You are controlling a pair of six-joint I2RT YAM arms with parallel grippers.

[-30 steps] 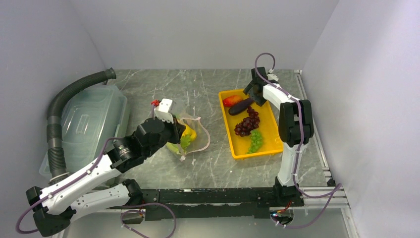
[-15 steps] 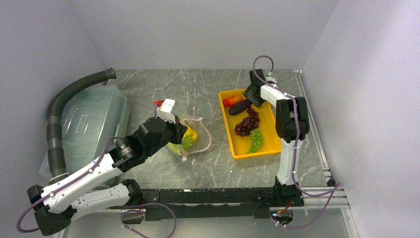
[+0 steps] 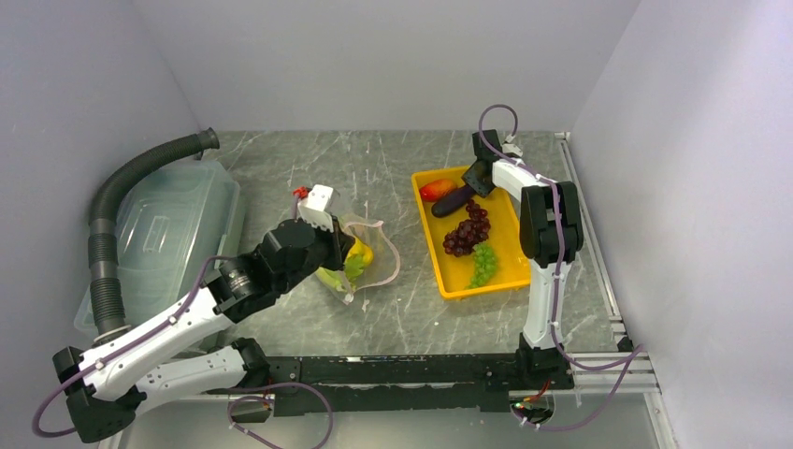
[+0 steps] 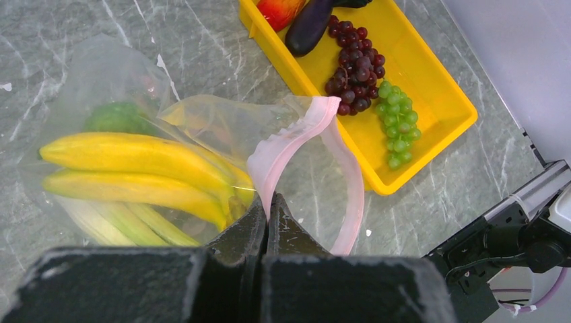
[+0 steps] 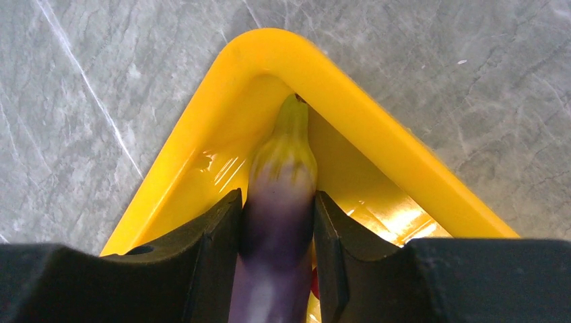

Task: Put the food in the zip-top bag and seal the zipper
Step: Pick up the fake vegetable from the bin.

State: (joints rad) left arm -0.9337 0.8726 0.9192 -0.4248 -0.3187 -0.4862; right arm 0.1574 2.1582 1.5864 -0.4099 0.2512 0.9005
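Observation:
The clear zip-top bag (image 4: 202, 121) lies left of the tray with yellow bananas (image 4: 135, 155), a pale leek (image 4: 128, 222) and a green round fruit (image 4: 118, 116) inside. My left gripper (image 4: 268, 202) is shut on its pink zipper (image 4: 296, 134) and holds the mouth up. In the right wrist view my right gripper (image 5: 276, 200) is shut on the purple eggplant (image 5: 283, 182), its green stem pointing into the tray's far corner. From above, the eggplant (image 3: 454, 201) lies beside a red-orange fruit (image 3: 436, 190), with dark grapes (image 3: 466, 234) and green grapes (image 3: 483, 264) nearer.
The yellow tray (image 3: 510, 281) sits right of centre, its raised rim (image 5: 377, 114) close around my right fingers. A translucent lidded bin (image 3: 168, 234) and a grey ribbed hose (image 3: 112, 206) fill the left side. Walls enclose the table.
My right gripper has come down over the eggplant and its jaws have closed against it. The left arm and the bag have stayed put.

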